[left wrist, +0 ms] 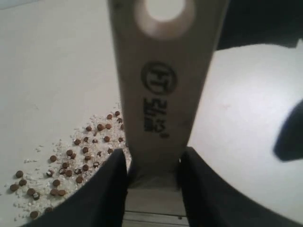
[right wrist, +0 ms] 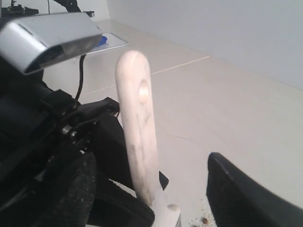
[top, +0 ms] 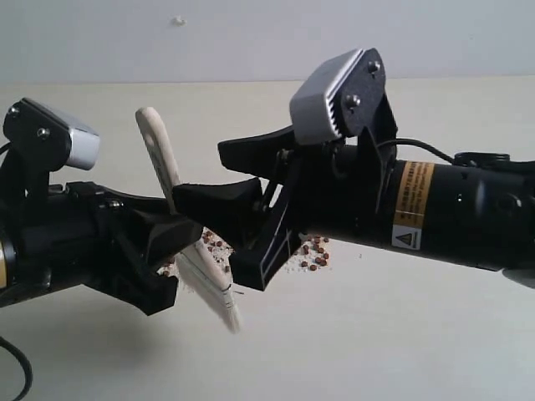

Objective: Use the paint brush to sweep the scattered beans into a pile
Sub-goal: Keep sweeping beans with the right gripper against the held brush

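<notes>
My left gripper (top: 170,227) (left wrist: 154,163) is shut on the paint brush (top: 160,159) low on its cream handle, just above the ferrule. The handle (left wrist: 161,94), with its dark stamp and end hole, tilts upward. The off-white bristles (top: 213,288) point down at the table. My right gripper (top: 201,174) (right wrist: 156,165) is open, and the handle (right wrist: 137,123) stands between its fingers without touching them, nearer one finger (right wrist: 75,189). Reddish-brown beans (left wrist: 71,156) (top: 313,251) lie mixed with whitish crumbs on the table under and behind both grippers.
The pale table (top: 401,334) stretches around the bean patch, with a wall behind it. A thin seam (right wrist: 180,66) crosses the tabletop. A flat pad with something blue (right wrist: 106,41) lies at the far edge beyond the left arm.
</notes>
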